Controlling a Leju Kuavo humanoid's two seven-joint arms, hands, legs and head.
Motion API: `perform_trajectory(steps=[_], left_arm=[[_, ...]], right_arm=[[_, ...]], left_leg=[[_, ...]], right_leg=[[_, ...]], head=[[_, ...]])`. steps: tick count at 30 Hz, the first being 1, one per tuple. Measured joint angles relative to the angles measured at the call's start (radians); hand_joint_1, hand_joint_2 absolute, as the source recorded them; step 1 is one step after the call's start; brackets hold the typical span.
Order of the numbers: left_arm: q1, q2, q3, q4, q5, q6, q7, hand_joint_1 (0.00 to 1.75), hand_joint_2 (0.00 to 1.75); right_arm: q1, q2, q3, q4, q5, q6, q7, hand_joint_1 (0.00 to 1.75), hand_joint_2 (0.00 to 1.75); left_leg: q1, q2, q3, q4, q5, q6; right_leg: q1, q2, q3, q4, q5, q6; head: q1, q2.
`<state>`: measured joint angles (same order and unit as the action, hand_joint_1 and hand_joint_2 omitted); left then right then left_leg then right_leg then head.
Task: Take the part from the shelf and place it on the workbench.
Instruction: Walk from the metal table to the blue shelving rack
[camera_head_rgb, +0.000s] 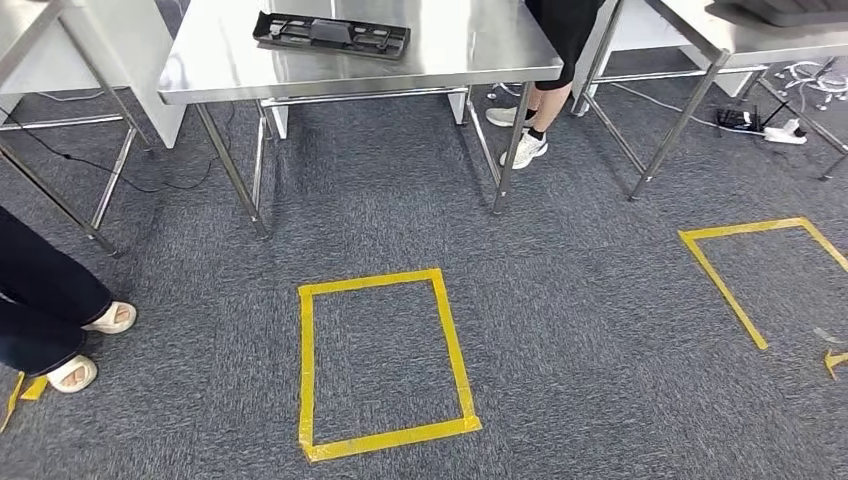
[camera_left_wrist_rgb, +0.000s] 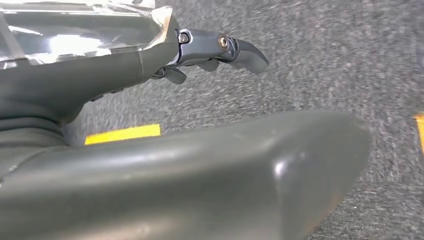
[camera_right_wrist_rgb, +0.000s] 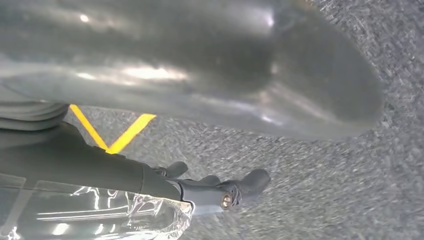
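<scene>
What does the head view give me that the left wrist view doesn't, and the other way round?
Head view alone: the steel workbench with a black part lying on it, two people's feet, and the yellow tape rectangle on the floor. Left wrist view alone: the left hand, empty, fingers loosely extended over the floor. Shared: grey carpet and yellow tape.

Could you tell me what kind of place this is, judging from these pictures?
Probably a robot test area in a workshop or lab. Steel workbenches stand on grey carpet, yellow tape rectangles mark positions on the floor, a black part lies on one bench, and a power strip lies among loose cables.
</scene>
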<state>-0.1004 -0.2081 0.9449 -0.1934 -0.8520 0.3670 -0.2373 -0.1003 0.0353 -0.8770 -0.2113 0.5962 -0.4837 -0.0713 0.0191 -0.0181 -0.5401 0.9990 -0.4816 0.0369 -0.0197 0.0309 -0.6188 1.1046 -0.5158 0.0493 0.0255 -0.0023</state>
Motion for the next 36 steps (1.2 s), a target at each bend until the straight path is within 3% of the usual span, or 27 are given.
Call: perform_trajectory(steps=[2,3,4,6,7,8,10,12,14,17,18,19,20,21,23,25,27,28,30,32,34,35,36], left_arm=[[0.001,0.000,0.000,0.000,0.000,0.000,0.000,0.00,0.00],[0.001,0.000,0.000,0.000,0.000,0.000,0.000,0.00,0.00],[0.001,0.000,0.000,0.000,0.000,0.000,0.000,0.00,0.00],[0.000,-0.001,0.000,0.000,-0.001,-0.001,0.000,0.00,0.00],[-0.001,-0.002,0.000,0.000,-0.002,-0.001,0.000,0.00,0.00],[-0.001,-0.002,0.000,0.000,-0.003,-0.001,0.000,0.00,0.00],[-0.003,-0.002,0.000,0.000,-0.004,-0.001,0.000,0.00,0.00],[-0.006,-0.003,0.000,0.000,-0.004,-0.002,0.000,0.00,0.00],[-0.007,-0.004,0.000,0.000,-0.005,-0.003,-0.001,0.00,0.00],[-0.006,-0.004,0.000,0.000,-0.006,-0.004,0.000,0.00,0.00],[-0.005,-0.004,0.000,0.000,-0.006,-0.004,0.001,0.00,0.00],[-0.005,-0.004,0.000,0.000,-0.006,-0.004,0.002,0.00,0.00],[-0.004,-0.004,0.000,0.000,-0.006,-0.004,0.003,0.00,0.00],[-0.004,-0.004,0.000,0.000,-0.006,-0.004,0.004,0.00,0.00],[-0.005,-0.004,0.000,0.000,-0.006,-0.004,0.005,0.00,0.00],[-0.006,-0.004,0.000,0.000,-0.007,-0.004,0.007,0.00,0.00],[-0.008,-0.005,-0.001,0.000,-0.010,-0.004,0.009,0.00,0.00],[-0.009,-0.006,-0.001,0.000,-0.011,-0.005,0.010,0.00,0.00],[-0.011,-0.007,-0.003,0.000,-0.015,-0.008,0.012,0.00,0.00],[-0.012,-0.008,-0.004,0.000,-0.017,-0.009,0.013,0.00,0.00],[-0.012,-0.008,-0.004,0.000,-0.017,-0.010,0.015,0.00,0.00],[-0.012,-0.009,-0.004,0.000,-0.018,-0.010,0.015,0.00,0.00],[-0.012,-0.009,-0.004,0.000,-0.018,-0.010,0.016,0.00,0.00]], right_arm=[[-0.002,-0.001,0.000,0.000,0.000,0.000,0.000,0.00,0.00],[0.000,-0.001,0.000,0.000,0.000,0.000,0.000,0.00,0.00],[0.002,-0.001,0.000,0.000,0.000,0.000,0.000,0.00,0.00],[0.005,-0.003,-0.001,0.000,0.000,-0.001,0.000,0.00,0.00],[0.003,-0.003,-0.002,0.000,0.000,-0.001,0.000,0.00,0.00],[0.002,-0.003,-0.003,0.000,0.000,-0.001,0.000,0.00,0.00],[0.001,-0.003,-0.006,0.000,0.000,-0.002,0.000,0.00,0.00],[0.004,-0.003,-0.008,0.000,-0.001,-0.003,0.000,0.00,0.00],[0.007,-0.002,-0.009,0.000,-0.002,-0.005,0.002,0.00,0.00],[0.007,-0.001,-0.013,0.000,-0.004,-0.007,0.005,0.00,0.00],[0.008,-0.001,-0.015,0.000,-0.005,-0.007,0.005,0.00,0.00],[0.009,0.000,-0.018,0.000,-0.006,-0.008,0.005,0.00,0.00],[0.009,0.000,-0.020,0.000,-0.006,-0.008,0.005,0.00,0.00],[0.009,0.001,-0.022,0.000,-0.005,-0.008,0.005,0.00,0.00],[0.008,0.002,-0.023,0.000,-0.003,-0.008,0.005,0.00,0.00],[0.007,0.003,-0.024,0.000,-0.002,-0.008,0.005,0.00,0.00],[0.010,0.003,-0.025,0.000,-0.004,-0.010,0.006,0.00,0.00],[0.011,0.003,-0.026,0.000,-0.005,-0.010,0.006,0.00,0.00],[0.011,0.004,-0.029,0.000,-0.010,-0.012,0.007,0.00,0.00],[0.009,0.004,-0.031,0.000,-0.013,-0.014,0.007,0.00,0.00],[0.011,0.004,-0.033,0.000,-0.016,-0.015,0.007,0.00,0.00],[0.013,0.004,-0.034,0.000,-0.017,-0.015,0.007,0.00,0.00],[0.015,0.004,-0.035,0.000,-0.017,-0.015,0.007,0.00,0.00]], left_leg=[[-0.002,0.025,-0.003,0.000,0.001,0.003],[-0.003,0.036,-0.005,0.000,0.001,0.004],[-0.002,0.047,-0.005,0.001,0.000,0.003],[0.000,0.066,-0.003,0.002,0.000,0.000],[-0.002,0.074,-0.002,0.003,-0.002,-0.004],[-0.004,0.081,0.000,0.004,-0.004,-0.010],[-0.008,0.094,0.004,0.005,-0.007,-0.024],[-0.005,0.101,0.007,0.004,-0.009,-0.036],[-0.001,0.077,-0.004,0.035,-0.036,-0.045],[0.001,0.027,-0.084,0.212,-0.133,-0.049],[0.001,0.022,-0.111,0.266,-0.151,-0.049],[0.001,0.020,-0.125,0.290,-0.150,-0.048],[0.001,0.018,-0.120,0.275,-0.129,-0.046],[0.002,0.013,-0.096,0.222,-0.093,-0.043],[0.004,-0.018,-0.035,0.091,-0.032,-0.037],[0.002,-0.038,-0.008,0.029,-0.016,-0.032],[-0.003,-0.025,-0.008,0.022,-0.013,-0.021],[-0.004,-0.016,-0.007,0.017,-0.009,-0.013],[-0.002,0.004,-0.006,0.009,-0.002,0.001],[-0.004,0.026,-0.009,0.007,-0.001,0.007],[-0.005,0.048,-0.011,0.008,-0.002,0.007],[-0.005,0.058,-0.011,0.008,-0.002,0.006],[-0.004,0.067,-0.010,0.008,-0.002,0.005]], right_leg=[[0.000,-0.016,-0.061,0.129,-0.054,-0.004],[-0.001,-0.017,-0.079,0.172,-0.067,-0.001],[-0.003,-0.020,-0.077,0.176,-0.064,0.007],[-0.009,-0.036,-0.015,0.073,-0.024,0.029],[-0.010,-0.054,0.027,-0.002,-0.001,0.036],[-0.009,-0.067,0.059,-0.060,0.016,0.036],[-0.003,-0.077,0.079,-0.103,0.027,0.023],[-0.004,-0.061,0.075,-0.101,0.031,0.005],[-0.012,-0.047,0.077,-0.103,0.036,-0.010],[-0.010,-0.027,0.075,-0.103,0.041,-0.027],[-0.007,-0.018,0.075,-0.103,0.042,-0.029],[-0.005,-0.009,0.074,-0.102,0.042,-0.030],[-0.004,0.002,0.075,-0.102,0.042,-0.030],[-0.004,0.013,0.076,-0.101,0.042,-0.030],[0.000,0.033,0.075,-0.096,0.041,-0.027],[0.003,0.049,0.067,-0.093,0.042,-0.017],[0.002,0.062,0.056,-0.097,0.046,-0.003],[0.000,0.055,0.051,-0.093,0.045,0.001],[0.001,0.020,0.020,-0.033,0.012,0.000],[0.001,-0.011,-0.043,0.097,-0.048,-0.006],[-0.001,-0.018,-0.080,0.182,-0.075,0.001],[-0.003,-0.022,-0.069,0.166,-0.065,0.010],[-0.005,-0.029,-0.039,0.113,-0.043,0.020]], head=[[0.003,0.000],[0.003,0.000],[0.003,0.000],[0.004,0.000],[0.005,0.000],[0.006,0.000],[0.004,0.000],[0.000,0.000],[-0.003,0.000],[-0.008,0.000],[-0.008,0.000],[-0.008,0.000],[-0.008,0.000],[-0.008,0.000],[-0.009,0.000],[-0.010,0.000],[-0.010,0.000],[-0.010,0.000],[-0.005,0.000],[-0.001,0.000],[-0.001,0.000],[0.000,0.000],[0.000,0.000]])
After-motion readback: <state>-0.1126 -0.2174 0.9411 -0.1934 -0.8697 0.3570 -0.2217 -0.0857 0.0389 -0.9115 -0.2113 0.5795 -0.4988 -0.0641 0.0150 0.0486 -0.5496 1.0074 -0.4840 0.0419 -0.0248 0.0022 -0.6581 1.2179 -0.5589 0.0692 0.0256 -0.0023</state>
